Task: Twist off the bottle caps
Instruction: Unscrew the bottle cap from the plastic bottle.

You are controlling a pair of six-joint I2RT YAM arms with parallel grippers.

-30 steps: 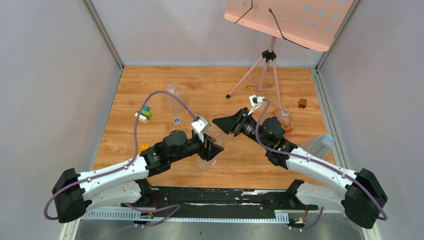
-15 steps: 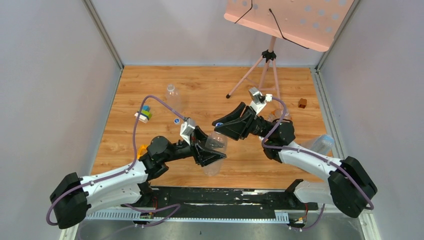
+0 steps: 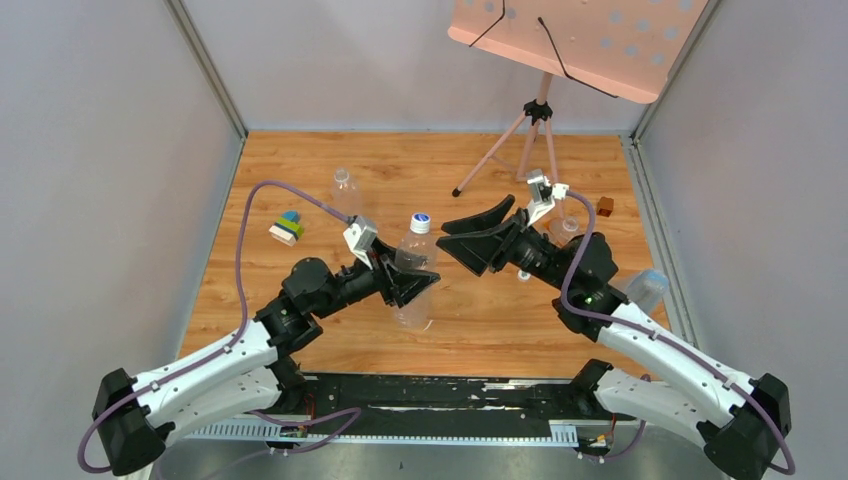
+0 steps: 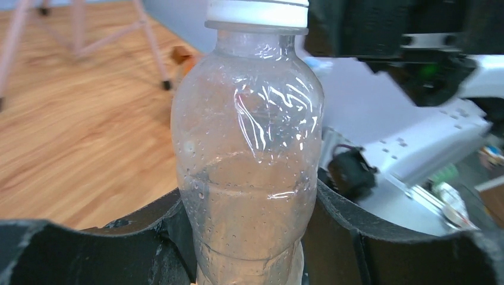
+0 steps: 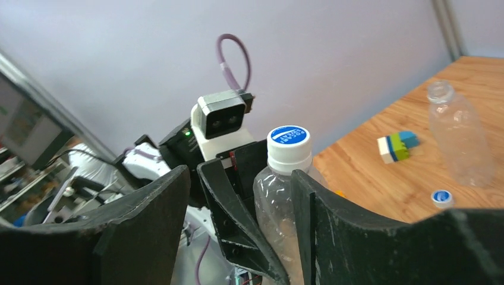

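My left gripper point(image 3: 418, 284) is shut on the lower body of a clear plastic bottle point(image 3: 413, 262) and holds it upright. The bottle fills the left wrist view point(image 4: 249, 148), with the black fingers point(image 4: 136, 237) pressed on both sides. Its cap point(image 3: 421, 220) is white with a blue top and sits on the neck; it also shows in the right wrist view point(image 5: 287, 141) and the left wrist view point(image 4: 257, 12). My right gripper point(image 3: 452, 240) is open just right of the bottle's top, touching nothing. In its own view point(image 5: 238, 202) its jaws stand wide apart, with the bottle beyond them.
An uncapped clear bottle point(image 3: 345, 192) stands at the back left, with a loose cap point(image 5: 441, 197) near it. A block stack point(image 3: 287, 228), a brown cube point(image 3: 605, 206), a tripod point(image 3: 535, 140), another bottle point(image 3: 567, 228) behind the right arm and one point(image 3: 645, 290) at the right edge.
The left gripper has raised the bottle from tilted low over the table to upright. The right gripper has swung round to face the bottle's top from the right.
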